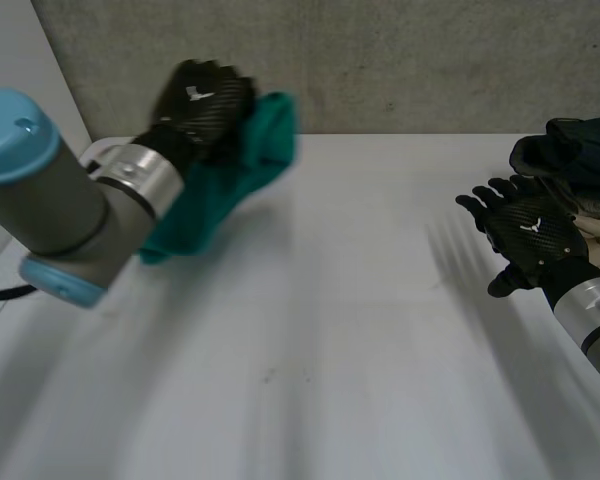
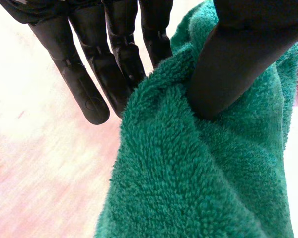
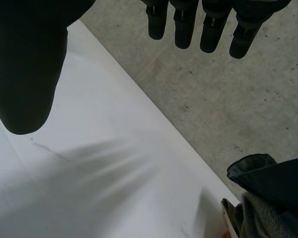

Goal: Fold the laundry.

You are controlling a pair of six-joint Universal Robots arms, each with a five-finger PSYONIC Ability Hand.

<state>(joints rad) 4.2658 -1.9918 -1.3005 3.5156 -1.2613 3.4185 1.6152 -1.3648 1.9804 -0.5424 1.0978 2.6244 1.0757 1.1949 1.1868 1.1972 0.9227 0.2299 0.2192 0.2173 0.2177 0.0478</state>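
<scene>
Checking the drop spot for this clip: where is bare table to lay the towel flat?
The white table is bare across its middle between the green terry towel in the left robot hand and the open right robot hand. Crowded at the right edge: a pile of dark clothes.

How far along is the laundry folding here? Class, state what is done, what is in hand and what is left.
Done: nothing folded lies on the white table yet. In hand: the left hand grips a bunched green towel. The right hand is open, holding nothing, beside the dark clothes pile. Left: probably spreading and folding the towel, then working through the pile.
</scene>
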